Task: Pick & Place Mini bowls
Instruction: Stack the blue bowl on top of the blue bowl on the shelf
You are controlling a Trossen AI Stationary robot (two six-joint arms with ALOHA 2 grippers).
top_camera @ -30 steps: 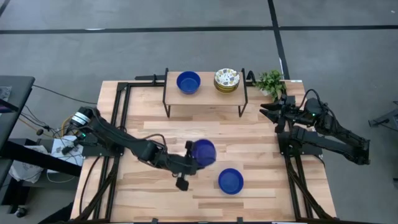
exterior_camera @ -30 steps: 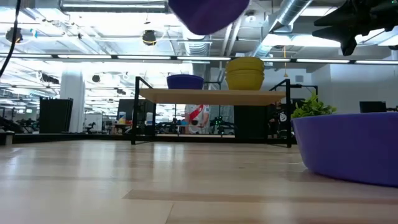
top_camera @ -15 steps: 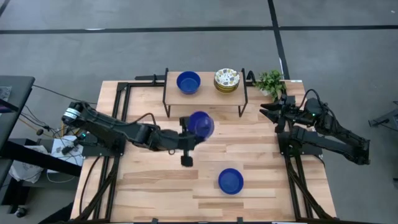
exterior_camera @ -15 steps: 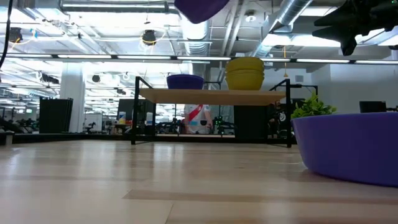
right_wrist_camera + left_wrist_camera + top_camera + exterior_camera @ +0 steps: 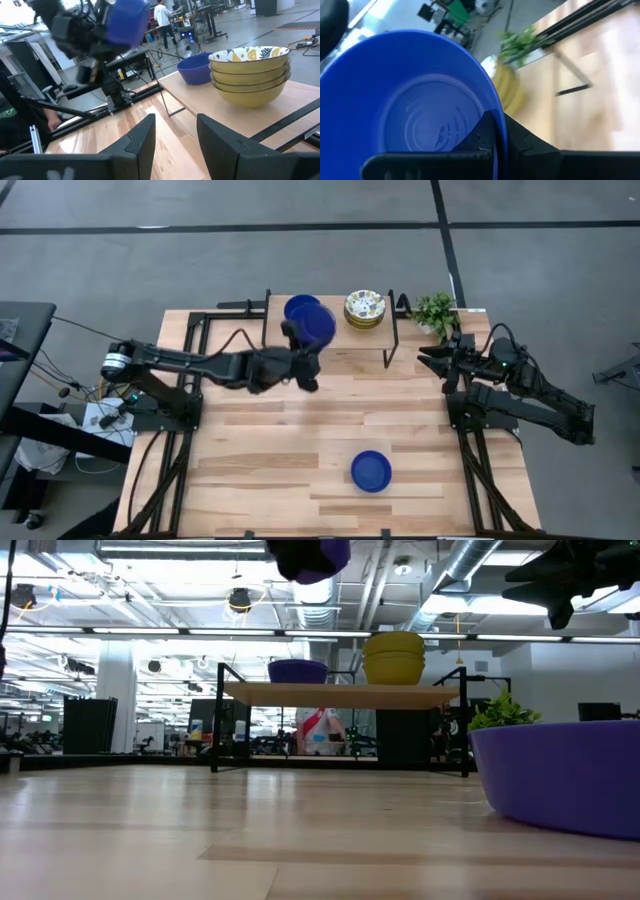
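Note:
My left gripper (image 5: 305,352) is shut on a blue mini bowl (image 5: 316,324) and holds it in the air by the near edge of the small wooden shelf (image 5: 330,338). On the shelf stand another blue bowl (image 5: 295,307) and a stack of floral bowls (image 5: 365,308) with yellowish outsides. A third blue bowl (image 5: 371,471) sits on its base on the table, toward the near edge. My right gripper (image 5: 175,140) stands open at the table's right side, nothing between its fingers. My left gripper pinches the blue bowl's rim (image 5: 498,118), one finger (image 5: 482,136) inside the bowl and the other (image 5: 522,145) outside. The fingers come about level from the table's left. The bowl is lifted clear and tilted, high above the tabletop (image 5: 310,555).
The shelf stands on thin black legs (image 5: 268,350) at the far middle of the table. A small green plant (image 5: 435,310) is at the far right corner. Black frame rails (image 5: 195,360) run along both sides. The wooden tabletop (image 5: 280,450) lies bare between shelf and near bowl.
My left gripper has carried the blue bowl from above the table's middle toward the far edge and upward, up to the shelf, swinging and rolling as it went. The bowl has stayed in the hold.

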